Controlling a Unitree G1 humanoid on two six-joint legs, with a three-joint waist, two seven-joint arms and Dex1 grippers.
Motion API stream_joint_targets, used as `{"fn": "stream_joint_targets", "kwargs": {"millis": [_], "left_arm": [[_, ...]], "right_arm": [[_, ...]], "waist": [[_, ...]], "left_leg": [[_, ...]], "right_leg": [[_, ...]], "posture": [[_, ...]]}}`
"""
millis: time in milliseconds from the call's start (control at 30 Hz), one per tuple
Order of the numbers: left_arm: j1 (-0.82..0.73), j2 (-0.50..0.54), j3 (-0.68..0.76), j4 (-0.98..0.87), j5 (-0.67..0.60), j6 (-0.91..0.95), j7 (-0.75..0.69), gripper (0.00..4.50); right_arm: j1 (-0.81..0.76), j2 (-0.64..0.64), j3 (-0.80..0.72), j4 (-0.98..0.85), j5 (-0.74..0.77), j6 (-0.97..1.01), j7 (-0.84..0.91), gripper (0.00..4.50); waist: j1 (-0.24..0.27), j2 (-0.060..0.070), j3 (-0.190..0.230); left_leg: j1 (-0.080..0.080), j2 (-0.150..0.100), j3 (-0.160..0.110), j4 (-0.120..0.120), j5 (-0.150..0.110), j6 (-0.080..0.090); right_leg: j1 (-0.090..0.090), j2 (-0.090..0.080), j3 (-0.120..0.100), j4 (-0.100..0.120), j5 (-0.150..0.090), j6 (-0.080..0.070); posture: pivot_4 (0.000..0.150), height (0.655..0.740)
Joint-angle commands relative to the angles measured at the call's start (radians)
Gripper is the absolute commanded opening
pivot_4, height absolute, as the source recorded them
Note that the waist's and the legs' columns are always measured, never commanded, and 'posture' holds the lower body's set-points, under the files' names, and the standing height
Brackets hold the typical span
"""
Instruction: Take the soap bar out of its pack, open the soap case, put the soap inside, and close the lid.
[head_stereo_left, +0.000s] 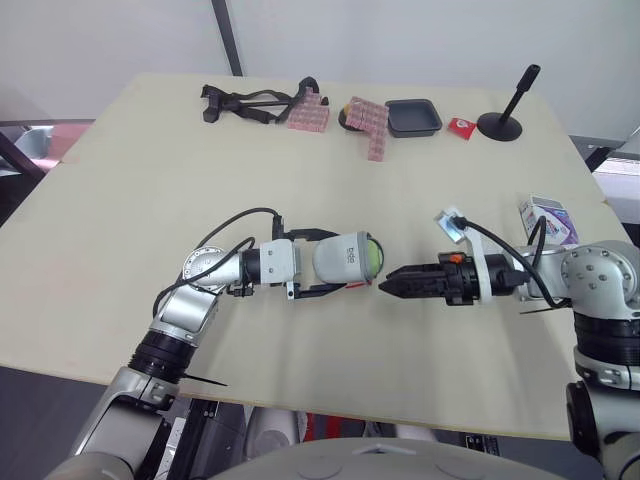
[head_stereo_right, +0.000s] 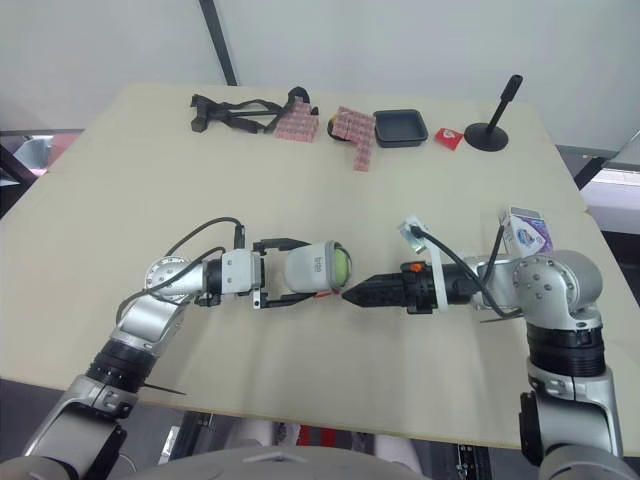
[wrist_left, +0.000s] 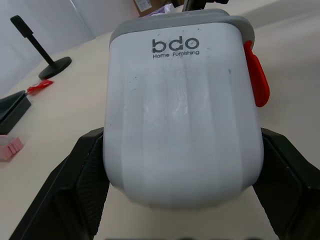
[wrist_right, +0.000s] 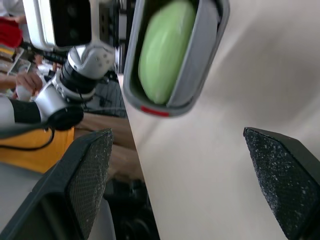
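Note:
My left gripper (head_stereo_left: 345, 262) is shut on a pale grey soap case (head_stereo_left: 338, 260), held on its side just above the table, with a black finger (wrist_left: 75, 190) on each flank. The case (wrist_left: 182, 110) bears a "bdo" logo and a red latch (wrist_left: 257, 75). Its open end faces my right gripper and shows the green soap bar (wrist_right: 165, 50) lying inside. My right gripper (head_stereo_left: 386, 285) stands open a short way from that open end, nothing between its fingers (wrist_right: 85, 180). The purple and white soap pack (head_stereo_left: 548, 217) lies on the table beside my right arm.
Along the far edge of the table lie a black strap tool (head_stereo_left: 245, 103), pink blocks (head_stereo_left: 368, 122), a black tray (head_stereo_left: 413, 116), a small red packet (head_stereo_left: 461, 126) and a black stand (head_stereo_left: 505, 110). The table's front edge (head_stereo_left: 300, 405) runs just below both arms.

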Motion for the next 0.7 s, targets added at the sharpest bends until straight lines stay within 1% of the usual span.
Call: {"fn": "stream_joint_targets", "kwargs": {"millis": [33,367,700], "left_arm": [[-0.011,0.001,0.005,-0.011,0.012,-0.042,0.025,3.45],[-0.019,-0.007,-0.01,0.001,0.031,-0.023,0.048,3.45],[-0.022,-0.011,-0.018,-0.004,0.034,-0.001,0.059,3.45]], "right_arm": [[-0.033,0.03,-0.039,0.005,0.095,0.007,-0.12,4.45],[-0.076,0.094,-0.029,0.013,0.235,0.007,-0.33,4.45],[-0.083,0.164,-0.02,0.035,0.273,0.007,-0.459,4.45]], "waist": [[0.0,0.0,0.0],[-0.002,0.0,0.0],[-0.006,0.0,0.0]], "left_leg": [[0.0,0.0,0.0,0.0,0.0,0.0],[0.002,0.0,0.0,0.0,0.0,0.0],[0.002,0.0,0.0,0.0,0.0,0.0]], "right_leg": [[0.0,0.0,0.0,0.0,0.0,0.0],[0.0,0.0,0.0,0.0,0.0,0.0],[-0.001,0.0,-0.001,-0.001,0.0,0.0]], "posture": [[0.15,0.74],[0.15,0.74],[0.15,0.74]]}}
